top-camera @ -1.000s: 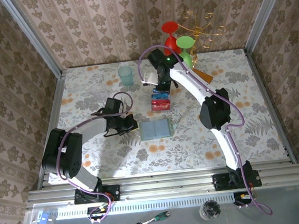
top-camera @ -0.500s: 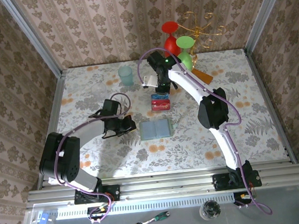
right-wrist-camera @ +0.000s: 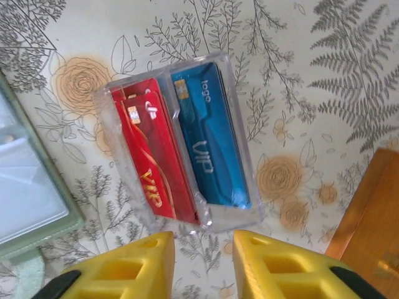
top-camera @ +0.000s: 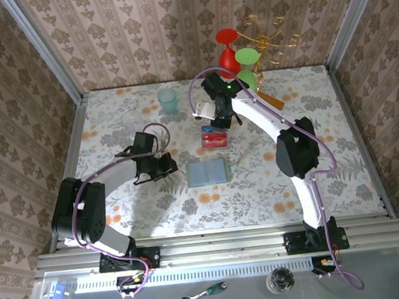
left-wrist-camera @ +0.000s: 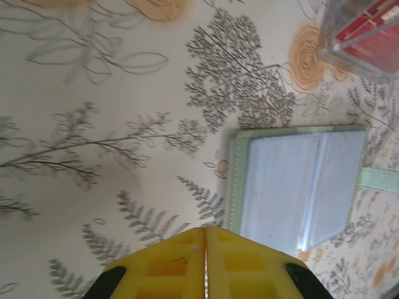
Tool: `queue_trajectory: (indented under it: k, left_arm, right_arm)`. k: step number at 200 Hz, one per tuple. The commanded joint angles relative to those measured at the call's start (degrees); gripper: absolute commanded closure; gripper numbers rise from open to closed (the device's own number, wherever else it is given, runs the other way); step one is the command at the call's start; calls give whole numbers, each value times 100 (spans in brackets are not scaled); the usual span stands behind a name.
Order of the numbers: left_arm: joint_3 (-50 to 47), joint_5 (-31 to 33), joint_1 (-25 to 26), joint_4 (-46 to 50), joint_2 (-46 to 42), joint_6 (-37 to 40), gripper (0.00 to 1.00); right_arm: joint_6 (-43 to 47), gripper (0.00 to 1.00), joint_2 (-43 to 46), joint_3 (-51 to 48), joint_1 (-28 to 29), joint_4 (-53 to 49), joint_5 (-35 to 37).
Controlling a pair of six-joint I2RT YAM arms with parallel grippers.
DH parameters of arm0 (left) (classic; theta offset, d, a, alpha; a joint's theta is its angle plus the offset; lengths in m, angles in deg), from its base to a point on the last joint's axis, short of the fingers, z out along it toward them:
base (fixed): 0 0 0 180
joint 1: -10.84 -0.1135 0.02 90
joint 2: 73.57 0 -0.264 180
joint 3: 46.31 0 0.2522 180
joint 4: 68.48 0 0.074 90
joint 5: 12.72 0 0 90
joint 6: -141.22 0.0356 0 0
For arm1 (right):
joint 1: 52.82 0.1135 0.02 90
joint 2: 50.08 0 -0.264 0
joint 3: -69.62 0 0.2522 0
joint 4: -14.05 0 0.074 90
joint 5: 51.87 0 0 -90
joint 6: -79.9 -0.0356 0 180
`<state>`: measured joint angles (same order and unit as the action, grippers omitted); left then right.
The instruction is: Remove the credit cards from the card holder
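The card holder (top-camera: 207, 172) lies open and flat on the flowered table, its pale blue-grey panels (left-wrist-camera: 299, 184) facing up with no card on them. Just behind it stands a clear plastic tray (right-wrist-camera: 215, 221) with a red credit card (right-wrist-camera: 149, 165) and a blue credit card (right-wrist-camera: 209, 143) side by side inside. My right gripper (right-wrist-camera: 204, 249) hovers open above the tray, with nothing between its fingers. Left of the holder, my left gripper (left-wrist-camera: 206, 235) is shut and empty, and its tips stop short of the holder's green edge.
An orange-brown wooden slab (right-wrist-camera: 368, 212) lies right of the tray. At the back stand a teal cup (top-camera: 168, 100), red (top-camera: 228, 46) and green (top-camera: 247, 60) goblets, and a gold wire stand (top-camera: 266, 33). Metal rails edge the table.
My right gripper has opened and moved a little toward the tray. The left gripper has slid slightly left, away from the card holder.
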<state>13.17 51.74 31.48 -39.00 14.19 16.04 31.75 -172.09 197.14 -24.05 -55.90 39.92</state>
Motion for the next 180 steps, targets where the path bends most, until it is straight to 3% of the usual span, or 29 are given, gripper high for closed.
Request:
queue_trajectory:
  k: [1, 41, 66, 78, 91, 105, 113, 137, 153, 159, 180]
  left_arm:
    - [-23, 262, -181, 356, -232, 344, 89]
    - [-10, 548, -502, 516, -378, 717, 83]
    - [12, 1059, -720, 769, -528, 1012, 76]
    - [-11, 1312, -808, 817, -647, 1133, 68]
    - [-60, 1550, -918, 849, -791, 1238, 56]
    - [-136, 1738, -1014, 791, -945, 1373, 46]
    - [-190, 1860, -1057, 743, -1034, 1419, 40]
    - [-282, 2153, -1185, 647, -1197, 1553, 13]
    - [-282, 2402, -1247, 604, -1251, 1631, 6]
    - [-289, 2522, -1264, 579, -1261, 1652, 4]
    - [-443, 3009, -1286, 332, -1359, 1711, 0]
  right_arm:
    - [-452, 63, 781, -704, 33, 756, 101]
    - [-1085, 57, 1768, -2354, 39, 1673, 331]
    - [-1513, 52, 2341, -3397, 24, 2249, 528]
    - [-1754, 48, 2615, -3918, -1, 2505, 633]
    - [-2035, 33, 2874, -4437, -67, 2909, 678]
    - [-2318, 27, 3132, -4904, -188, 3206, 742]
    - [-2483, 17, 3245, -5125, -276, 3374, 789]
    - [-2971, 13, 3466, -5503, -598, 3718, 1023]
    - [-3289, 10, 3569, -5677, -806, 3943, 1151]
    - [-3398, 0, 3606, -5755, -896, 4055, 1178]
    - [-3672, 0, 3691, -6019, -1178, 4457, 1280]
